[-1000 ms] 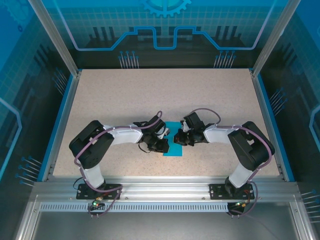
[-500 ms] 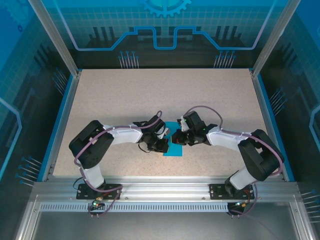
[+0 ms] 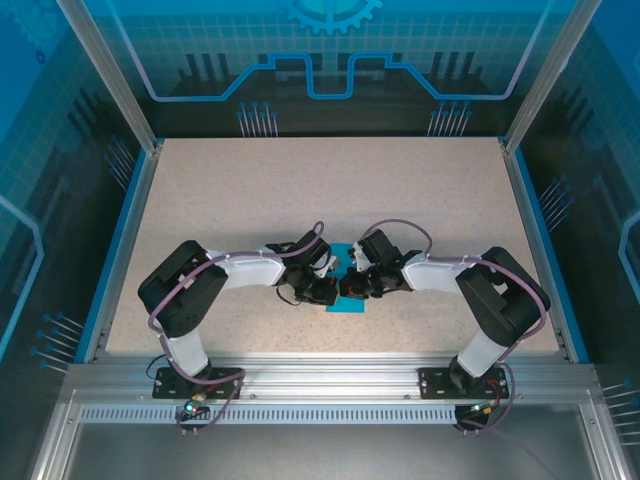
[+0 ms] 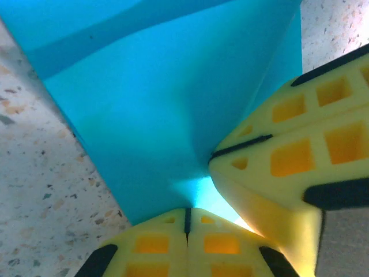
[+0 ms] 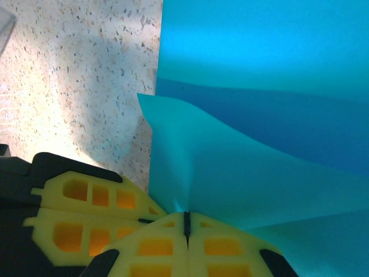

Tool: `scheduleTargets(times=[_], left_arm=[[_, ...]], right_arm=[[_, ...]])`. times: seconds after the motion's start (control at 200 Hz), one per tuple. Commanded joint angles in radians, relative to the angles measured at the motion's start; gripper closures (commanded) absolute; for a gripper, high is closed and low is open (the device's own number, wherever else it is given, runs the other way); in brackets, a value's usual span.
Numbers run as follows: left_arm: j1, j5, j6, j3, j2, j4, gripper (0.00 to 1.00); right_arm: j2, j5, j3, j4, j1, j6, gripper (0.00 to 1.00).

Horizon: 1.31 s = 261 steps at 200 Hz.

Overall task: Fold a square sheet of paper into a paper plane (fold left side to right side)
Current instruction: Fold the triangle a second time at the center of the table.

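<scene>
At 6 o'clock in the top view, on the rail (image 3: 320, 372), both arm bases are bolted, one toward 7 o'clock and one toward 5 o'clock. From them the arms are bent outward at the elbows and brought back inward, so that the grippers are met head to head just short of the middle of the table (image 3: 300, 190).

The paper (image 3: 348, 307) is lain flat on the table directly under that meeting point, partly covered by both wrists. The left gripper (image 3: 322, 291) is set over it from the 9 o'clock side and the right gripper (image 3: 353, 284) from the 3 o'clock side, the two nearly touching.

From the left wrist, the left gripper (image 4: 187, 214) is seen pressed together, with a lifted fold of the paper (image 4: 150, 104) pinched at the seam of its pads; the other arm's fingers (image 4: 277, 161) are found close by at 3 o'clock.

From the right wrist, the right gripper (image 5: 185, 218) is likewise seen pressed together on a raised flap of the paper (image 5: 259, 173), and the left fingers (image 5: 86, 202) are seen at 8 o'clock. Beyond the flap, at 12 o'clock, a flat layer of the paper is spread on the speckled table.
</scene>
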Motion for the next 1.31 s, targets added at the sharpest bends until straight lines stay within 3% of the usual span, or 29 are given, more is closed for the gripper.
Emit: scheduleTargets(times=[0.0,0.51,1.301], left_arm=[[-0.001,-0.018,0.032,-0.025,0.041,-0.070,1.00],[-0.001,-0.028,0.039,-0.025,0.048,-0.080,1.00],[-0.001,-0.029,0.043,-0.028,0.055,-0.082,1.00]], right_arm=[[0.027,-0.022,0.028,-0.007,0.019,-0.010,1.00],[0.062,0.062,0.055,-0.147,-0.005,-0.091,1.00],[0.049,0.024,0.103,-0.250,-0.262,-0.261,1.00]])
